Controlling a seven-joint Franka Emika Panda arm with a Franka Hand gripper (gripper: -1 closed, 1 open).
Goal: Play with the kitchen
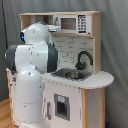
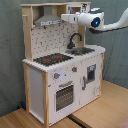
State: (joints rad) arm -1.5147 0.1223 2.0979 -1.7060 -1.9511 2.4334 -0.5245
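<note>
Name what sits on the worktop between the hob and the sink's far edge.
In the second exterior view, the hob adjoins the grey sink; the black tap rises behind it.

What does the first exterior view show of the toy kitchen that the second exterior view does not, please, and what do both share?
Only the first exterior view shows the whole microwave panel on the upper shelf, and the arm's bulky white body hiding the hob side. Only the second exterior view shows the red-ringed hob, the oven door, the knobs and the hood, with the arm reaching in at hood height from the second exterior view's right. Both exterior views show the kitchen, its sink and black tap.
</note>
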